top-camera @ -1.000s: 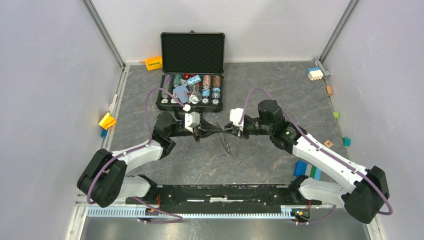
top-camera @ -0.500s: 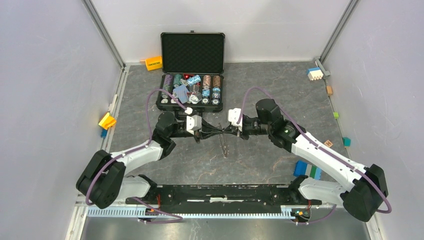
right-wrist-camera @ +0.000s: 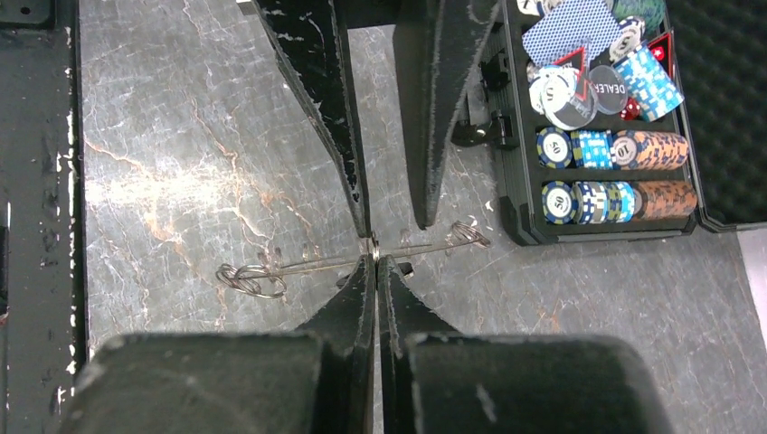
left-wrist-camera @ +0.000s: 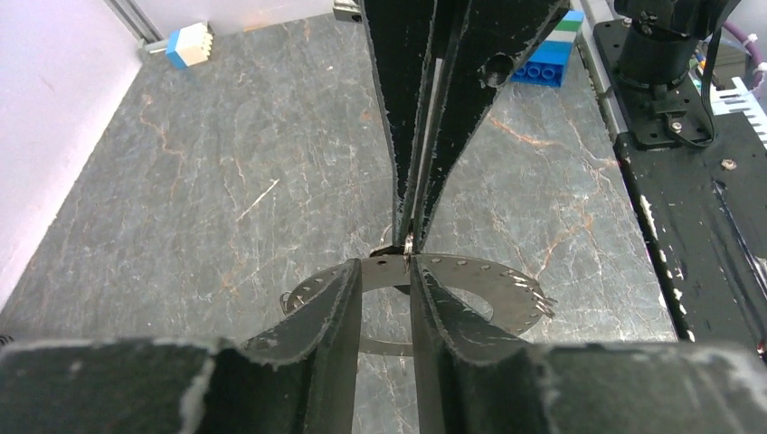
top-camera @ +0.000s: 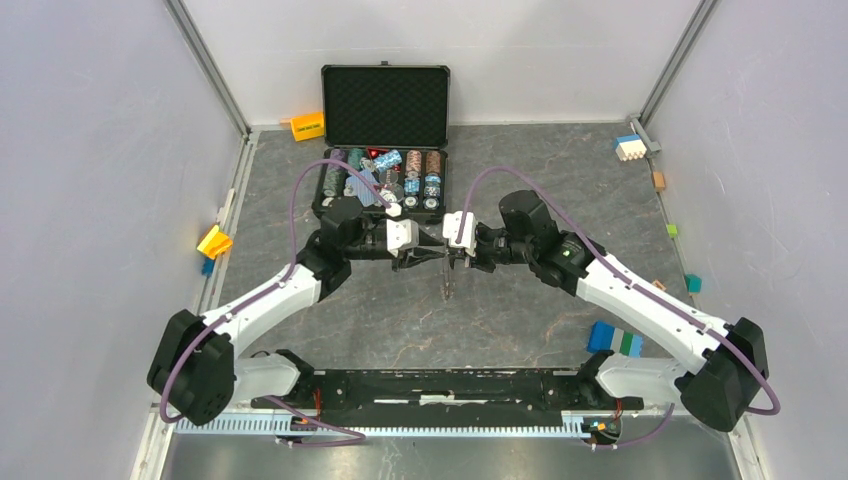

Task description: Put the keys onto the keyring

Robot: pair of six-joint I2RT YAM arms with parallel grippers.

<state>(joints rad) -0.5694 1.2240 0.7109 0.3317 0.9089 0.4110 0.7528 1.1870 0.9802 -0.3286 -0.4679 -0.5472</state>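
The keyring (top-camera: 446,282), a flat grey ring with small wire loops at both ends, hangs in the air below the two meeting grippers. In the left wrist view its holed band (left-wrist-camera: 470,276) crosses just past my left gripper (left-wrist-camera: 386,264), whose fingers stand apart and do not pinch it. In the right wrist view it is a thin edge-on line (right-wrist-camera: 317,261). My right gripper (right-wrist-camera: 374,258) is shut on a tiny silver key loop (right-wrist-camera: 373,247) right at the ring's top edge. From above, the left gripper (top-camera: 432,258) and right gripper (top-camera: 452,258) are tip to tip.
An open black case (top-camera: 385,105) with poker chips and cards stands just beyond the grippers. A blue-green brick (top-camera: 605,338) lies at the near right. A yellow block (top-camera: 214,241) sits at the left wall, an orange one (top-camera: 307,126) and a white-blue one (top-camera: 629,147) at the back.
Both grippers have moved only slightly, keeping the hanging keyring with them. The left arm has stretched farther out. The ring now hangs straighter.
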